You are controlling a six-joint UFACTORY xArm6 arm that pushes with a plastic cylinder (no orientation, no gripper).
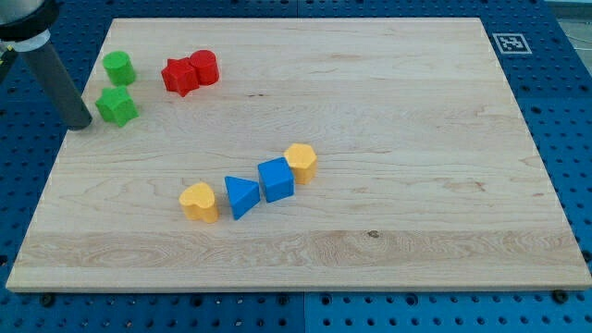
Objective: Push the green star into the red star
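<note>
The green star point(117, 106) lies near the board's upper left, with a green cylinder point(118, 67) just above it. The red star point(179, 76) sits to the right of them, touching a red cylinder point(203, 67) on its right side. My tip point(80, 124) rests at the board's left edge, just left of the green star and a small gap away from it. The dark rod rises from the tip toward the view's top left corner.
A slanting row lies in the board's middle: a yellow heart point(200, 201), a blue triangle point(241, 196), a blue cube point(276, 178) and a yellow hexagon point(301, 161). The wooden board point(388, 102) sits on a blue perforated table, with a marker tag point(508, 43) at top right.
</note>
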